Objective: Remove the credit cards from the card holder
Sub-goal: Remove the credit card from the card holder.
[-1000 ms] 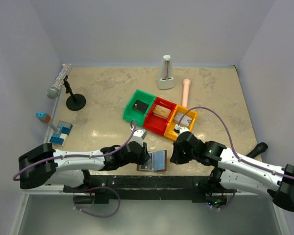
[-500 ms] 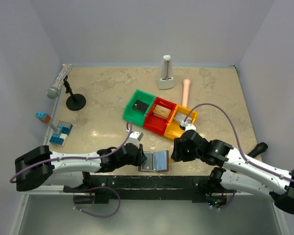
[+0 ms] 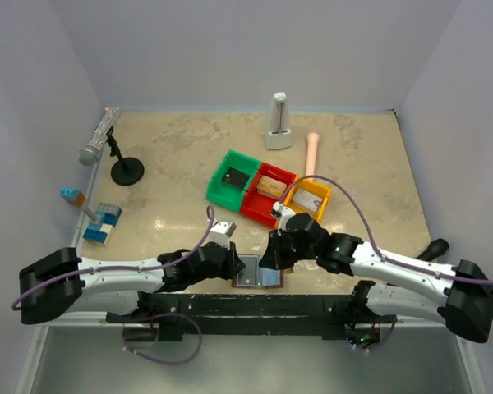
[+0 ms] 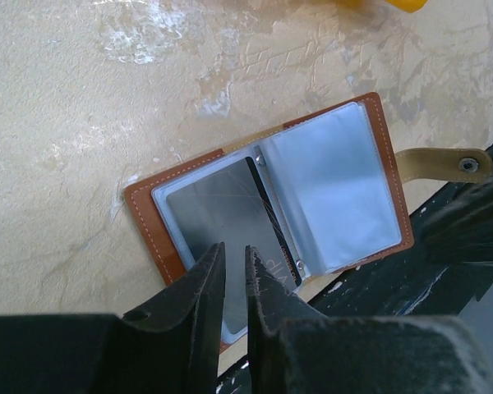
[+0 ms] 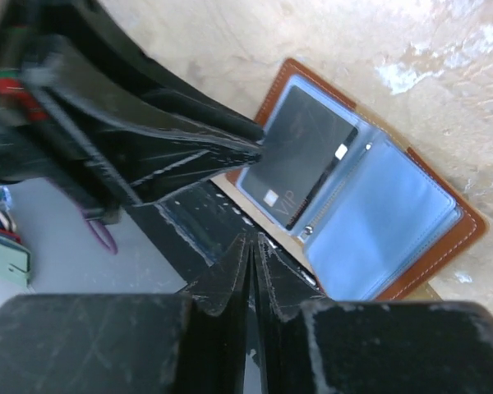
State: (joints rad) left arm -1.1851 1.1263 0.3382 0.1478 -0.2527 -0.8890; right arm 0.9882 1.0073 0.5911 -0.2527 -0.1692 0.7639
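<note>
The card holder [image 3: 256, 272] lies open at the table's near edge, brown rim up, pale grey-blue panels [image 4: 333, 193] showing, its tab [image 4: 440, 162] pointing right. A dark card marked VIP [image 5: 300, 156] sits in the left panel's sleeve. My left gripper [image 4: 230, 253] hovers over that card with its jaws a narrow slit apart and nothing between them. My right gripper [image 5: 253, 240] is shut and empty, its tips above the open holder, near its middle. In the top view the left gripper [image 3: 234, 264] and right gripper [image 3: 271, 256] flank the holder.
Green [image 3: 232, 177], red [image 3: 269, 193] and yellow [image 3: 306, 199] bins stand just behind the holder. A microphone on a stand [image 3: 99, 139] and blue blocks [image 3: 103, 223] are at the left. A white object [image 3: 278, 121] and a pink cylinder [image 3: 311, 153] are at the back. A black rail [image 3: 255, 304] runs along the front edge.
My right gripper has swung left from beside the yellow bin to above the holder. The left arm has barely moved. The holder has stayed in place.
</note>
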